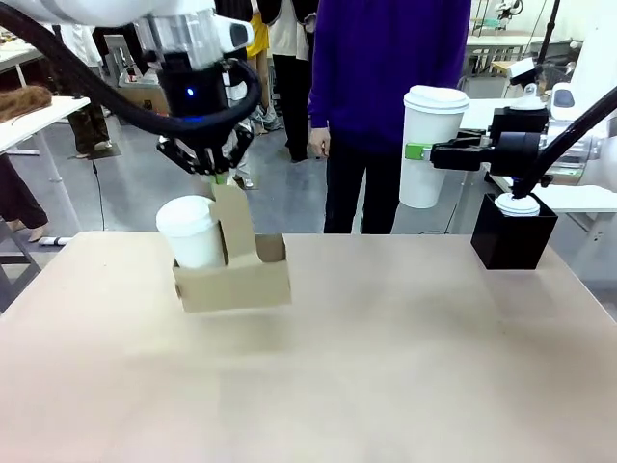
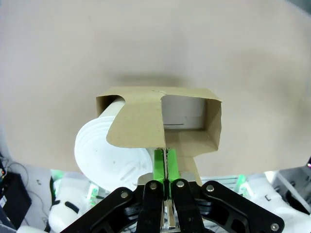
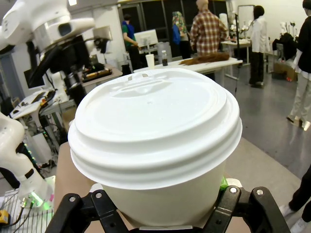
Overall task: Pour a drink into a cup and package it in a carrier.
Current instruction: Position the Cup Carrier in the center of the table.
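Table point(image 1: 386, 376) mid & front open; carrier point(image 1: 236, 282) blocks left, black box point(image 1: 511, 243) far-right corner, person point(image 1: 386, 77) stands behind far edge

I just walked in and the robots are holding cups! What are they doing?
They are packing drinks to carry. The left fingers pinch the handle of the brown carrier, which seems to hang just above the table with a lidded white cup in one slot. The right fingers hold the tall white cup, lid on, up in the air at the right. A white cup lid sits on the black box. A person stands at the far side.
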You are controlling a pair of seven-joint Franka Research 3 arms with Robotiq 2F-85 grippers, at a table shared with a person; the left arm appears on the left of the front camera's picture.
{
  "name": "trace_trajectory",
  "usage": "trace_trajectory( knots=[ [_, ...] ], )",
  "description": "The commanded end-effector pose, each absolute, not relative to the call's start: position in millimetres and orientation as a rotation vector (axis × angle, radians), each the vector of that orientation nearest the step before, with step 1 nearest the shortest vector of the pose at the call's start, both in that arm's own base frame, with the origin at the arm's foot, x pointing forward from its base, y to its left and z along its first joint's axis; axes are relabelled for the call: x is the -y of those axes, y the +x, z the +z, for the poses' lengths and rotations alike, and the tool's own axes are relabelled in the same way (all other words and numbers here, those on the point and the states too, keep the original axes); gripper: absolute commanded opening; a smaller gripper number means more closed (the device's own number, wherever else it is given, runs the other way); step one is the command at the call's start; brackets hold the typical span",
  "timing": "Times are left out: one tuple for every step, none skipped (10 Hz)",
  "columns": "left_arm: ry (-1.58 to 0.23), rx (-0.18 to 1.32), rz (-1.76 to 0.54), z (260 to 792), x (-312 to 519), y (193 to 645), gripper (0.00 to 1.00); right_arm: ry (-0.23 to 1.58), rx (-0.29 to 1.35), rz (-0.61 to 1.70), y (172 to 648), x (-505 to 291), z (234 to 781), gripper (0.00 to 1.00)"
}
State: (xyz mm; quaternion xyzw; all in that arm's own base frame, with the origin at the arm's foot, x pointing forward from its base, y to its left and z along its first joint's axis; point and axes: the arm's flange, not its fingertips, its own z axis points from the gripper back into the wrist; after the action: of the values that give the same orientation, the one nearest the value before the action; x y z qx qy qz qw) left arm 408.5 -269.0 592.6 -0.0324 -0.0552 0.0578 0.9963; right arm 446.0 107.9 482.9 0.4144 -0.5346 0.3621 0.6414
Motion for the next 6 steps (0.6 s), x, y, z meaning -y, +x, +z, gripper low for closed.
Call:
trace_trajectory(
  knots=[
    [-0.06,0.129,0.095,565,287,380,0.02,0.947,1.226,0.825,447,-110,488,0.8],
    [-0.055,0.129,0.076,554,300,370,0.02,0.947,1.226,0.825,447,-110,488,0.8],
    [-0.046,0.147,0.078,543,310,365,0.02,0.947,1.226,0.825,447,-110,488,0.8],
    [-0.045,0.151,0.077,531,319,361,0.02,0.947,1.226,0.825,447,-110,488,0.8],
    [-0.042,0.142,0.068,521,329,357,0.02,0.947,1.226,0.825,447,-110,488,0.8],
    [-0.031,0.148,0.061,514,336,353,0.02,0.947,1.226,0.825,447,-110,488,0.8]
  ],
)
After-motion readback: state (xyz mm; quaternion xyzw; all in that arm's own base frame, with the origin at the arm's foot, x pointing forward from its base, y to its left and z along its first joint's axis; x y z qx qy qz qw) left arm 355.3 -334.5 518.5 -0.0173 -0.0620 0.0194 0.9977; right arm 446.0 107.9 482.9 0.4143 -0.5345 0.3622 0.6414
